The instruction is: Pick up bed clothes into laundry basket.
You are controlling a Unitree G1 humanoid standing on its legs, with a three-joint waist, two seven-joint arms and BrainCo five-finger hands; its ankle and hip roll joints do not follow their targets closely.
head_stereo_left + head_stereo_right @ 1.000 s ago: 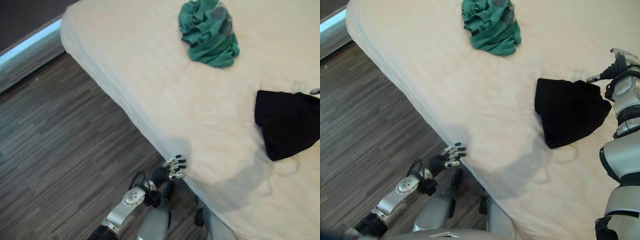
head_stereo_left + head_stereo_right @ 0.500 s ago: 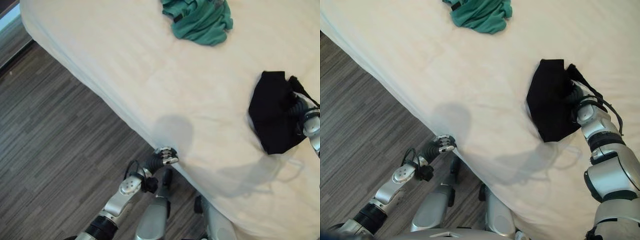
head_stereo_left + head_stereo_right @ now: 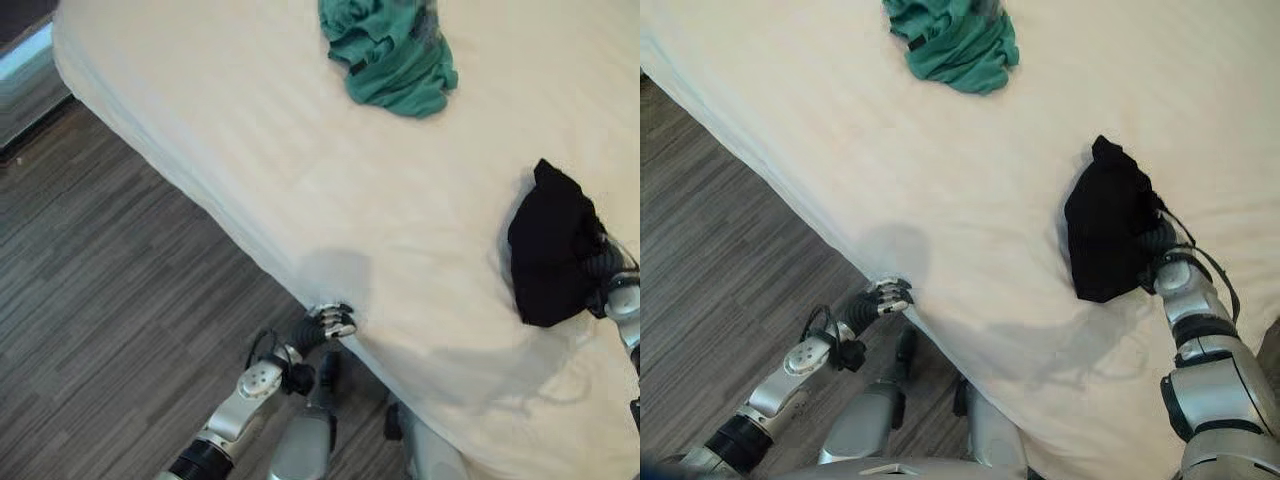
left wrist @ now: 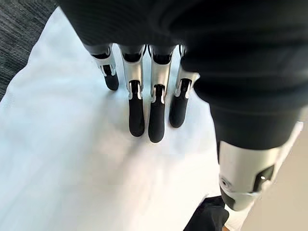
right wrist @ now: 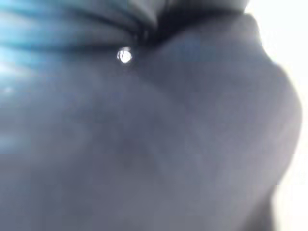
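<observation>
We see black garment (image 3: 1110, 235) bunched up on bed (image 3: 250, 140) at 3 o'clock, our right hand (image 3: 1155, 243) buried in its folds; fingers hidden, so we cannot tell its grip. Our left hand (image 4: 144, 96) at 7 o'clock hovers above bed edge over wood floor (image 3: 100, 300), fingers straight, holding nothing. Green garment (image 3: 390, 55) crumpled at 12 o'clock, well apart from black one.
</observation>
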